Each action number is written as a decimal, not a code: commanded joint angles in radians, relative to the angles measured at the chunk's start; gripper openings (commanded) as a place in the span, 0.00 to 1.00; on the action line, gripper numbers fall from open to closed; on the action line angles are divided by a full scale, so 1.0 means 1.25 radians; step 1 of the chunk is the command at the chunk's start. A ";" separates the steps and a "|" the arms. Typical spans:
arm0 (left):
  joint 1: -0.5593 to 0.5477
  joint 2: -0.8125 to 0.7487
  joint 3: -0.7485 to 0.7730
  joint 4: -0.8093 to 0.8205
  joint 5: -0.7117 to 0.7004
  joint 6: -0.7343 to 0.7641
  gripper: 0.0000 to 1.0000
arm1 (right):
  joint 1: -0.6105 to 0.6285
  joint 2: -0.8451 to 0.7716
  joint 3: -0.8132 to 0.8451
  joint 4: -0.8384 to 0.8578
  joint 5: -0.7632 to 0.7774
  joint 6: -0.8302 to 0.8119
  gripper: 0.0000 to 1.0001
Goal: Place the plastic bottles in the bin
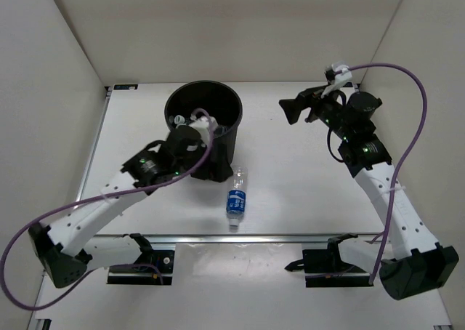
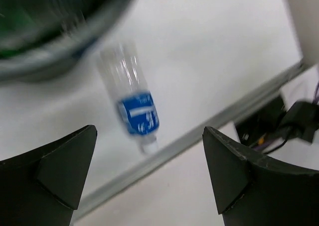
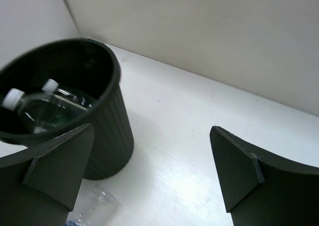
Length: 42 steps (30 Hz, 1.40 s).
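The black bin (image 1: 231, 106) stands at the back middle of the table. Clear bottles with white caps lie inside it, seen in the right wrist view (image 3: 42, 108). A clear bottle with a blue label (image 1: 236, 196) lies on the table just in front of the bin, cap toward the near edge. It also shows in the left wrist view (image 2: 133, 106) and partly in the right wrist view (image 3: 94, 206). My left gripper (image 1: 215, 137) is open and empty, held in front of the bin above that bottle. My right gripper (image 1: 293, 110) is open and empty, raised to the right of the bin.
White walls close the table at the back and both sides. A metal rail (image 1: 240, 236) runs along the near edge, close to the bottle's cap. The bin's rim (image 2: 55, 54) fills the upper left of the left wrist view.
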State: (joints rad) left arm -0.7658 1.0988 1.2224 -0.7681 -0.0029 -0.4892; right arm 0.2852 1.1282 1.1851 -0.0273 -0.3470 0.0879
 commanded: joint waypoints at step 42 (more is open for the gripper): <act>-0.256 0.434 -0.118 0.255 -0.252 -0.179 0.57 | -0.064 -0.256 -0.293 -0.029 0.108 0.077 0.99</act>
State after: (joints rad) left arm -1.0760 1.6615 0.9974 -0.4309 -0.3054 -0.7525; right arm 0.2161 0.8318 0.8150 -0.1001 -0.2024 0.1661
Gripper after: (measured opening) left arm 0.737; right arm 0.992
